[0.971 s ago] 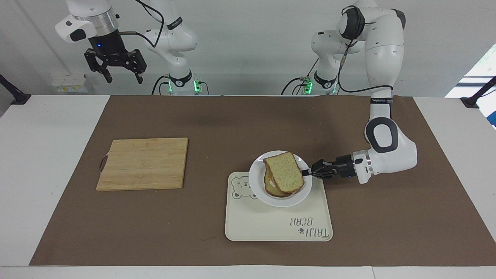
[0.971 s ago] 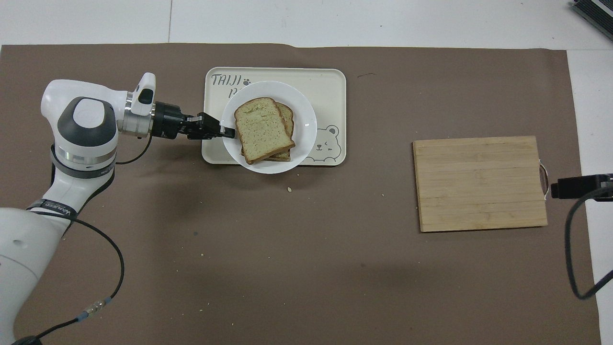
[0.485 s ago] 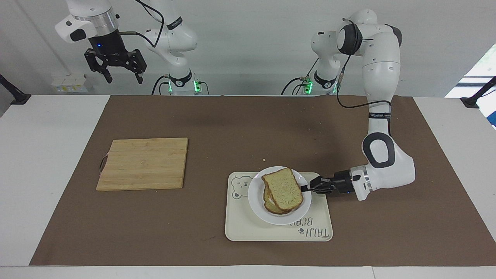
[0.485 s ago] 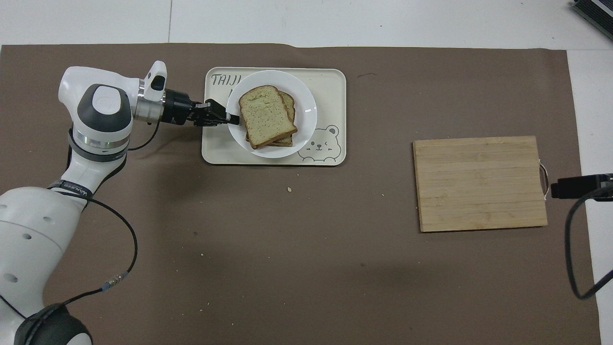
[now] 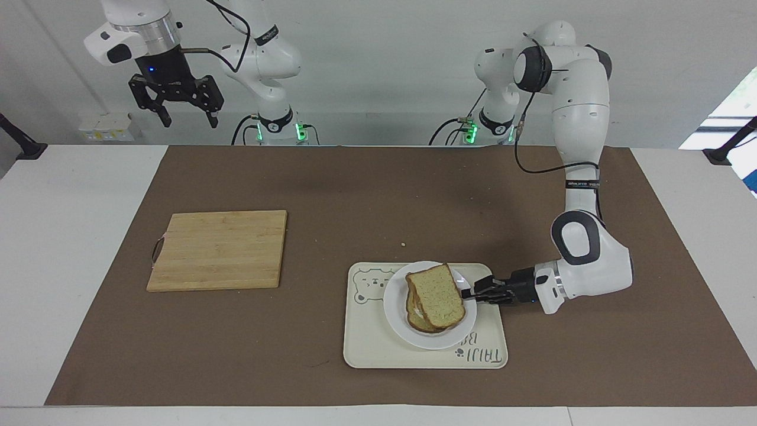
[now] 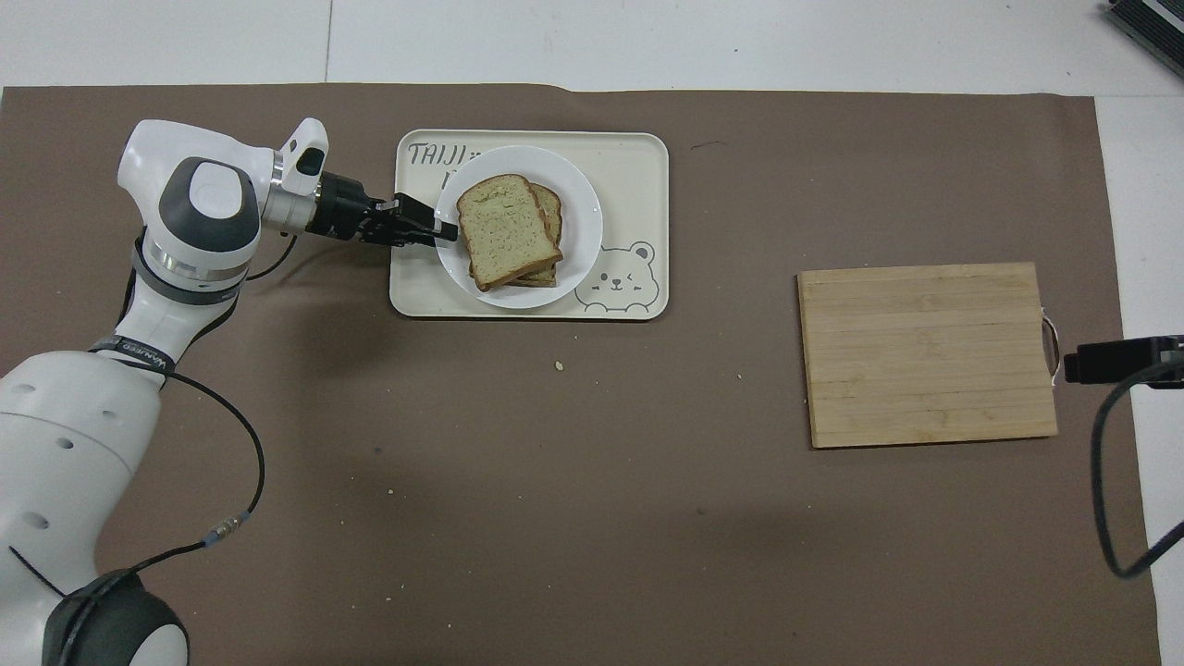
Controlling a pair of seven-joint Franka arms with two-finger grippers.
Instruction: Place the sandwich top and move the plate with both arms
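The sandwich top (image 5: 437, 296) (image 6: 507, 229) lies on a lower slice, askew, on the white plate (image 5: 395, 309) (image 6: 580, 231). The plate rests on the cream tray (image 5: 378, 349) (image 6: 638, 166). My left gripper (image 5: 469, 293) (image 6: 449, 229) reaches in slanting downward from the left arm's end of the table, its tip at the plate's rim. It is opening to let go of the rim. My right gripper (image 5: 188, 123) waits high above the table's edge at the right arm's end, open and holding nothing.
A wooden cutting board (image 5: 219, 248) (image 6: 925, 351) lies on the brown mat toward the right arm's end. A crumb (image 5: 403, 244) (image 6: 559, 365) sits on the mat a little nearer to the robots than the tray.
The left gripper has carried the plate with the sandwich away from the robots and lowered it onto the middle of the tray. The right arm has stayed still.
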